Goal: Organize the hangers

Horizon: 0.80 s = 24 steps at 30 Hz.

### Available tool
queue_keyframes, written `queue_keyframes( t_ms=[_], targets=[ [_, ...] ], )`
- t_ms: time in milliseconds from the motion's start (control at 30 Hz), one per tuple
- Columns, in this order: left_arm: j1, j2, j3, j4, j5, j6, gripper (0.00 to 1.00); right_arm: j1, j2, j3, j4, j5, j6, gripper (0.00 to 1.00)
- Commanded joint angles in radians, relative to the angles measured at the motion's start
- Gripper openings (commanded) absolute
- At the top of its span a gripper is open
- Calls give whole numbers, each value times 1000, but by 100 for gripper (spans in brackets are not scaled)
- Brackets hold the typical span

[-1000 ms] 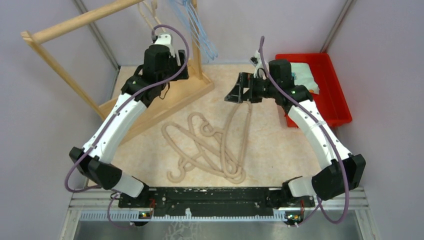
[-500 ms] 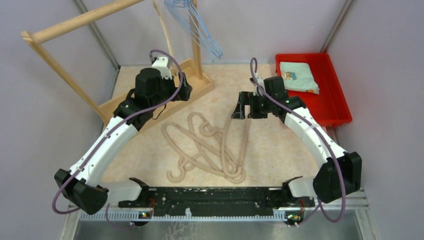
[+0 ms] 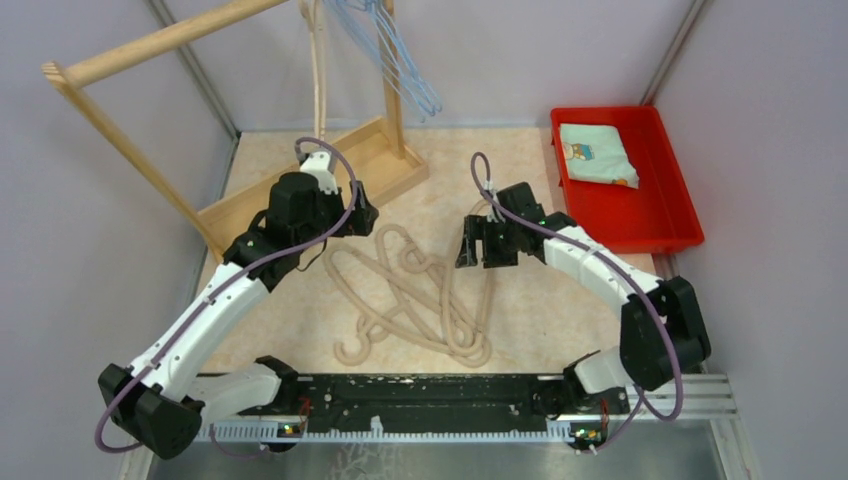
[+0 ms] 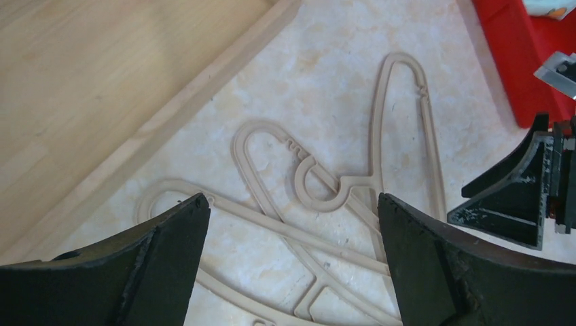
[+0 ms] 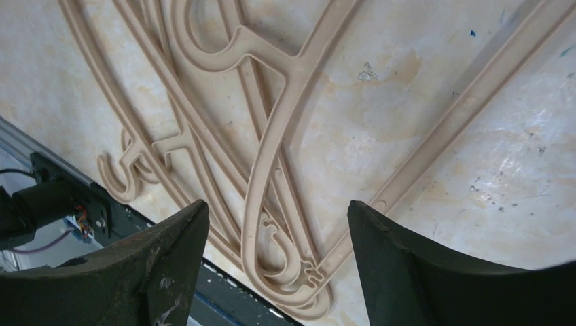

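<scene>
Done so far: blue hangers point(image 3: 395, 60) are hanging in a bunch from the rail point(image 3: 150, 45) of the rack point(image 3: 300, 205), at its far end; one beige hanger point(image 3: 318, 70) is hanging just beside them.
Left to do: a beige pile point(image 3: 420, 290) is lying flat on the table point(image 3: 560, 310) between the two arms, hooks and bars overlapping. It looks like three or four pieces, but the tangle is hiding the exact count.
Progress, judged: the blue set is looking finished; most of the beige set is waiting, so roughly midway.
Left gripper point(image 4: 292, 204): hovering above the rack-side edge of the pile, jaws spread wide, gripping nothing.
Right gripper point(image 5: 277, 207): hanging low over the pile's right side, jaws apart with bars showing on the table beneath the gap, nothing in its grip. The tips are not touching the table.
Step in hand, judged: both arms are lining up over the pile for a pick.
Risk, judged: hooks are interlocking, so lifting one piece is likely dragging its neighbours.
Off-task: the red bin point(image 3: 680, 200) at the right is holding a folded cloth point(image 3: 597, 155), well apart from the pile.
</scene>
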Motion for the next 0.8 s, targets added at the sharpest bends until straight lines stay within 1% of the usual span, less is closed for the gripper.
queue_keyframes(
  t_ms=[0,100,200,233,333,500,567,667,767],
  targets=[
    [-3,-31,-65,-36,50,-48,97,25,37,-37,143,114,145,74],
    [-4,-50,-109,-30,81,-67,96,24,66,-26,183,227,210,72],
    [-5,-76,-152,-23,109,-65,95,24,140,61,179,302,260,72],
    [-4,-86,-166,-19,120,-62,95,24,179,97,168,309,276,71],
    [-5,-118,-194,-22,157,-61,94,35,301,218,141,313,317,65],
    [-5,-185,-261,-37,207,-85,93,90,473,447,41,406,356,63],
    [-6,-213,-291,-41,225,-95,93,101,523,502,-10,436,393,63],
    [-6,-254,-331,-35,247,-92,92,113,539,503,-49,482,443,63],
    [-6,-257,-346,-33,268,-71,92,115,537,490,-80,502,477,61]
  ],
)
